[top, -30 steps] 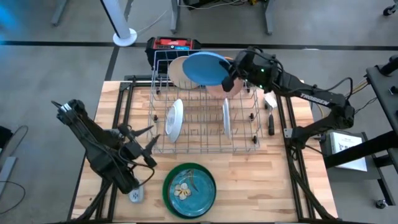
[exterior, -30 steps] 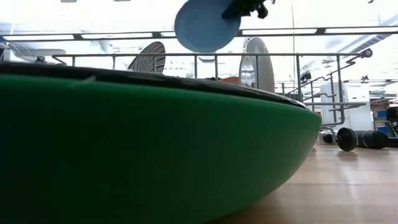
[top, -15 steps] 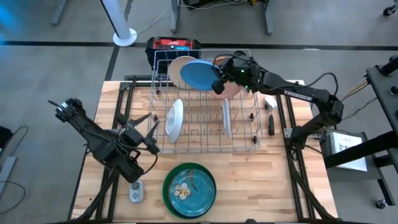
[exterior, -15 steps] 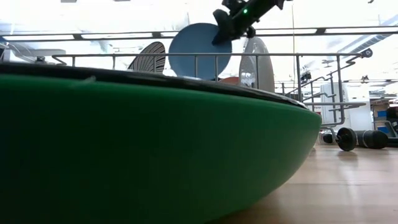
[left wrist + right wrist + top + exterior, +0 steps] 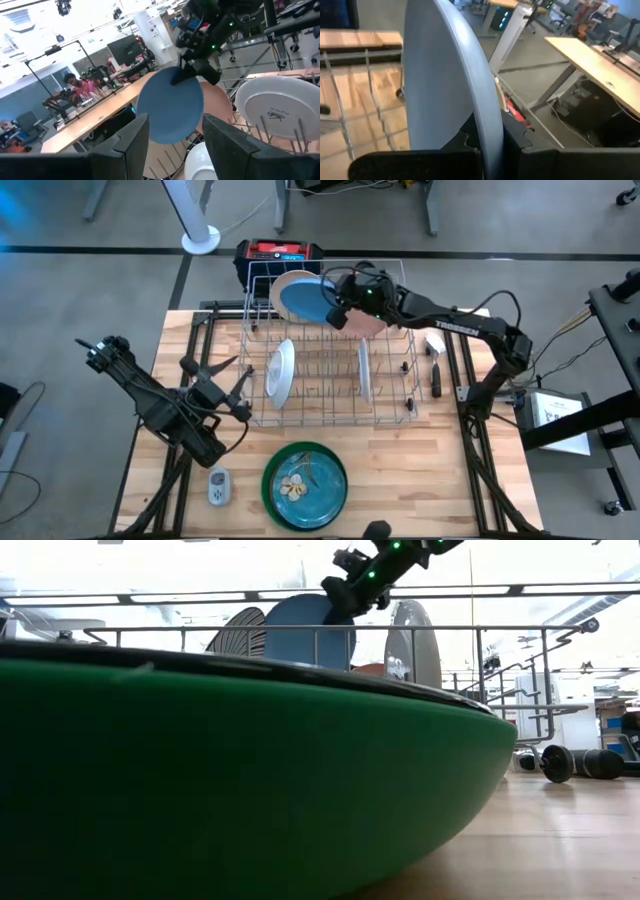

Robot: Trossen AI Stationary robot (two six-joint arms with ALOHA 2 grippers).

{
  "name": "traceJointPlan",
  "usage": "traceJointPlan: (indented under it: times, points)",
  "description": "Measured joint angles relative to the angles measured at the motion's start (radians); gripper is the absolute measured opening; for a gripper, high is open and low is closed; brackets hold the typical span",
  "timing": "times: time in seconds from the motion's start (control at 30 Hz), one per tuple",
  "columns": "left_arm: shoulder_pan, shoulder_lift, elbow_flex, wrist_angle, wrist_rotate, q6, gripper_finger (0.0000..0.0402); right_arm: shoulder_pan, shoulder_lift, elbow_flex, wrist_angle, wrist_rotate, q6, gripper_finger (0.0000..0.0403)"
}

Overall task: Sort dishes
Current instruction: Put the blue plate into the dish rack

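I've got the right gripper [image 5: 338, 314] pinched on the blue plate's [image 5: 303, 301] rim — plate hangs on edge below the fingers, at the rack's [image 5: 330, 416] back row; left gripper [image 5: 233, 387] half-open, holding nothing, farther off.

Right gripper [image 5: 338, 313], clamped on the blue plate [image 5: 303, 300], has moved toward the table's left edge along the far end of the wire rack [image 5: 330, 370]. Plate has come down: in the low view it was clear above the rack's top rail, now its lower part sits behind that rail, next to the tan plate [image 5: 285, 284]. Left gripper [image 5: 228, 380] has shifted a little toward the table's far end, beside the rack's left side, fingers apart.
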Motion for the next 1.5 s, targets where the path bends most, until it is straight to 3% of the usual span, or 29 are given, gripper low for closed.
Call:
traceJointPlan:
  times: [0.4,1.5]
  points:
    - [0.0,-0.006,0.0,-0.027,0.0,0.005,0.0173,0.0,0.086,0.08,-0.089,-0.01,-0.026,0.0015]
    - [0.0,-0.006,0.0,-0.034,0.001,0.005,0.0173,0.004,0.157,0.076,-0.089,-0.054,-0.043,0.0015]
